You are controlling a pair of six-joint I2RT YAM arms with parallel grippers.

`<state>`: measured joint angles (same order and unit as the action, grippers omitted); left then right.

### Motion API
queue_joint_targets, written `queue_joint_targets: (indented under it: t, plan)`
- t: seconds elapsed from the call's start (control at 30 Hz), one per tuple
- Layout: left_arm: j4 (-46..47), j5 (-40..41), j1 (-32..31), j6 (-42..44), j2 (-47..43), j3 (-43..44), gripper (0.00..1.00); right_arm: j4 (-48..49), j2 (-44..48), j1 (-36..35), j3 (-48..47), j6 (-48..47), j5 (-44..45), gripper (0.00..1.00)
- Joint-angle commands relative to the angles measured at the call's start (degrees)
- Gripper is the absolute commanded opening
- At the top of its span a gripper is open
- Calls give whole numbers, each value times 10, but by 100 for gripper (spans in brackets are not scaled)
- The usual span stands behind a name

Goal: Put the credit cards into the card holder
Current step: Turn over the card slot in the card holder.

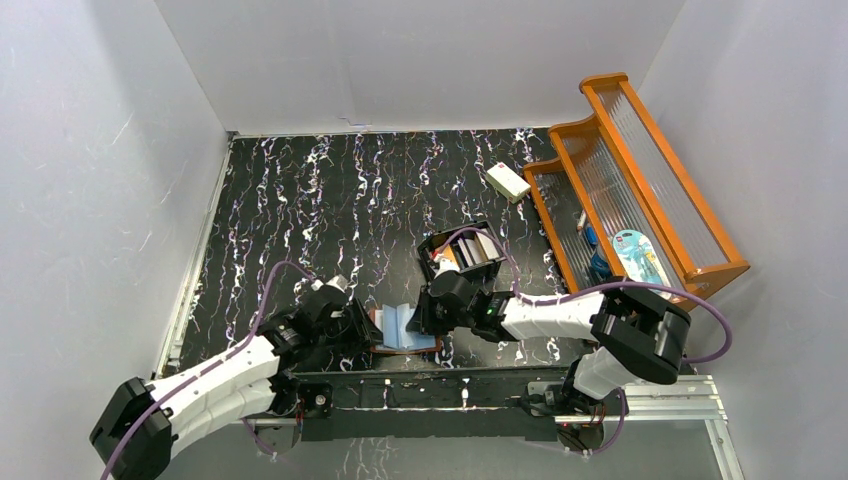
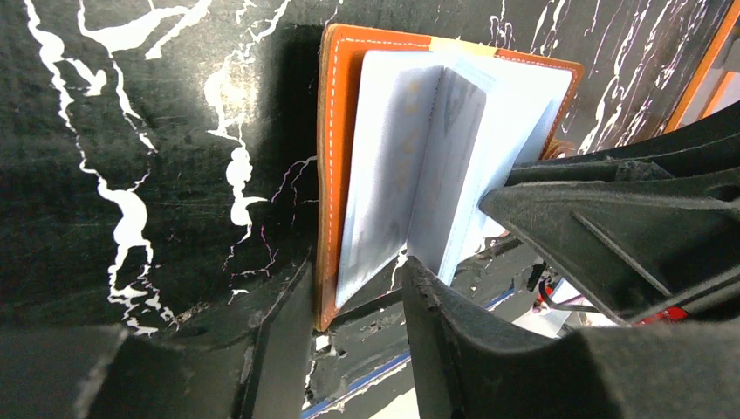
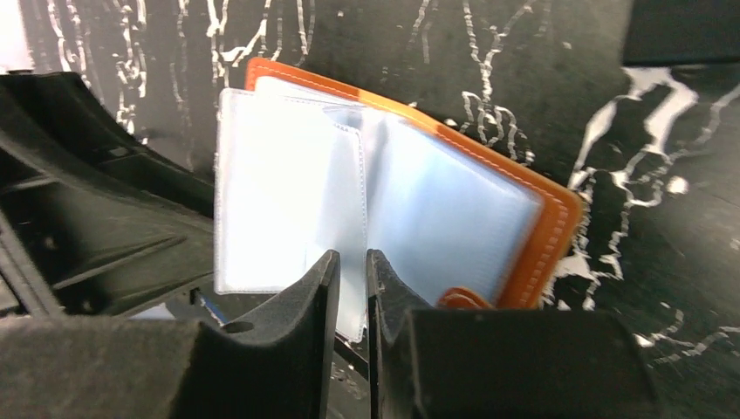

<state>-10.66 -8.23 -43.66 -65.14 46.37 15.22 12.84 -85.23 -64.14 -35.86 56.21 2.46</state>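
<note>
The card holder (image 1: 405, 330) lies open near the table's front edge, with a brown cover (image 2: 330, 175) and pale blue-grey sleeves (image 3: 445, 209). My left gripper (image 2: 356, 297) is open and straddles the near edge of the left cover and one sleeve leaf. It sits left of the holder in the top view (image 1: 366, 326). My right gripper (image 3: 352, 266) is slightly open at a thin clear upright sleeve leaf and does not grip it yet; in the top view it is at the holder's right (image 1: 426, 316). The credit cards (image 1: 466, 250), orange, white and grey, stand in a black box behind the holder.
The black compartmented box (image 1: 490, 268) stands just behind my right wrist. A white block with a red mark (image 1: 508, 181) lies at the back right. An orange wooden rack (image 1: 640, 190) runs along the right side. The black rail (image 1: 420, 385) of the arm bases edges the front.
</note>
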Motion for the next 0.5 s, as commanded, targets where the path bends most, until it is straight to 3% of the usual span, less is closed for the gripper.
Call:
queue_joint_targets:
  t: [0.0,0.47]
  plan:
    - [-43,23,-1,-3,-33,16,40,-65,30,1,-30,-21,43,25]
    - [-134,96,0,-2,-88,57,48,-159,60,1,-39,-36,73,35]
